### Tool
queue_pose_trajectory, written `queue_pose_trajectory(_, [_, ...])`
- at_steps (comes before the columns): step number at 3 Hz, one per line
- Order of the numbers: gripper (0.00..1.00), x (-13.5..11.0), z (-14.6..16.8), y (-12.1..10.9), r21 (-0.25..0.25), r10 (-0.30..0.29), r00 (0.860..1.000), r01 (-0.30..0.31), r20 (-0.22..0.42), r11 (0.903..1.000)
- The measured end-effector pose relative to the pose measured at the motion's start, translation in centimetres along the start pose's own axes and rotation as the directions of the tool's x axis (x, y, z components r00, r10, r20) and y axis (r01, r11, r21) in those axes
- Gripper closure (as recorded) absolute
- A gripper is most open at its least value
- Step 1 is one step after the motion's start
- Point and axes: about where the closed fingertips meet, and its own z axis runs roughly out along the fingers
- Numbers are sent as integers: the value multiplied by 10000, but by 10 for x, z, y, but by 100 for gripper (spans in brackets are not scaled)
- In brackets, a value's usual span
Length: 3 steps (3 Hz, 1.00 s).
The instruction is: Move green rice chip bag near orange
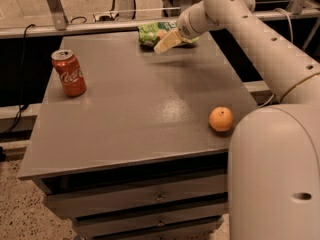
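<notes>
The green rice chip bag (149,34) lies at the far edge of the desk (135,119), in the upper middle of the frame, its crinkled foil showing white lettering; its right part is hidden behind the end effector (162,45). The end effector sits in front of the bag and overlaps it in the view, its pale cream tip slanting toward the lower left; it is open and not gripping the bag, but whether it touches the foil cannot be told. The white arm (260,41) runs from there to the upper right and down the right edge into a large rounded white body (275,179) filling the lower right corner. The orange (221,119) rests on the desk right of centre, near the desk's right edge; it is well apart from the bag, with a stretch of grey desk top between them. A red cola can (68,73) stands upright at the left of the frame (silver top facing up), near the desk's left edge, well apart from both bag and orange. Drawer fronts (160,198) with small knobs show at the bottom centre; a metal rail (90,26) crosses the frame behind the desk.
</notes>
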Motion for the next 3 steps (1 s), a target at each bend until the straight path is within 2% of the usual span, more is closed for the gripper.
queue_pose_trajectory(1, [0,2,20,-12,106,166,9998,-166,-50,9998])
queue_pose_trajectory(2, [18,5,36,-17,69,354,9992,-353,-170,9994])
queue_pose_trajectory(3, [49,10,47,-20,-21,505,9984,-506,-259,9987])
